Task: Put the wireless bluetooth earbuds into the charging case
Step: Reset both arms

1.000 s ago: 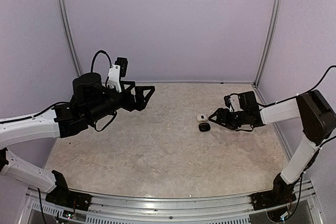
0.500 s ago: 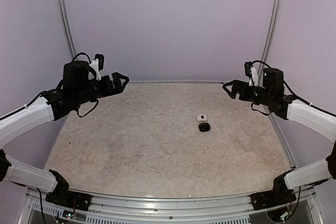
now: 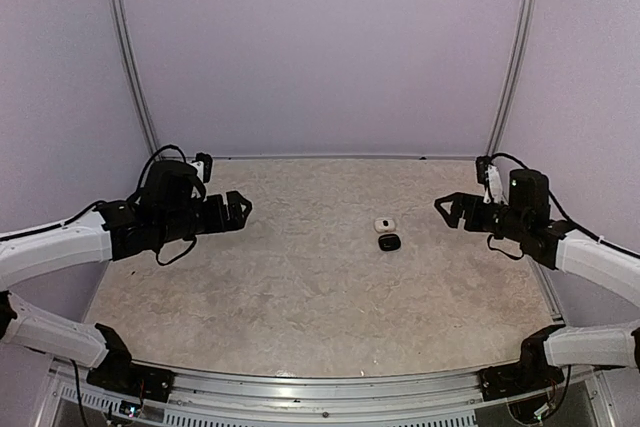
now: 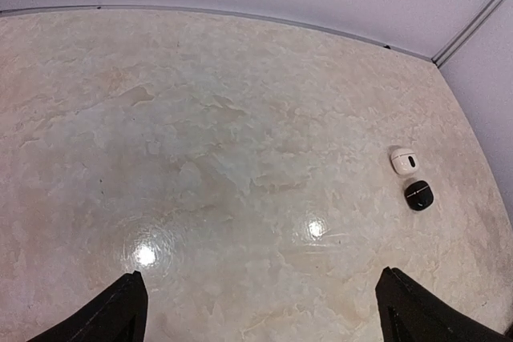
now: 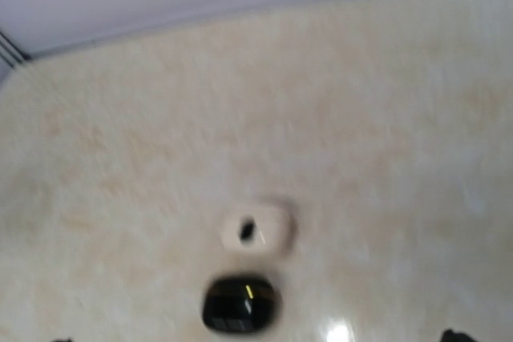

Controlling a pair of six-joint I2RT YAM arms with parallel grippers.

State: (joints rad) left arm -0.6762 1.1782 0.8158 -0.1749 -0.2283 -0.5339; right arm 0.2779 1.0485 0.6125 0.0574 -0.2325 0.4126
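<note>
A white rounded case (image 3: 384, 224) and a black rounded case (image 3: 389, 243) lie side by side, right of the table's middle, both closed as far as I can tell. No loose earbuds show in any view. My left gripper (image 3: 240, 209) is open and empty, over the left of the table, far from the cases. My right gripper (image 3: 447, 209) is open and empty, to the right of the cases and apart from them. The left wrist view shows the white case (image 4: 405, 160) and the black case (image 4: 418, 195) far right. The blurred right wrist view shows the white case (image 5: 255, 230) and the black case (image 5: 238, 303) ahead.
The beige marbled tabletop (image 3: 300, 277) is walled by pale purple panels with metal corner posts (image 3: 512, 57). A metal rail (image 3: 320, 387) runs along the near edge by the arm bases.
My right gripper has drawn back from beside the cases, risen, then come down to their right. My left gripper swung back to the left and lowered. The cases have not moved.
</note>
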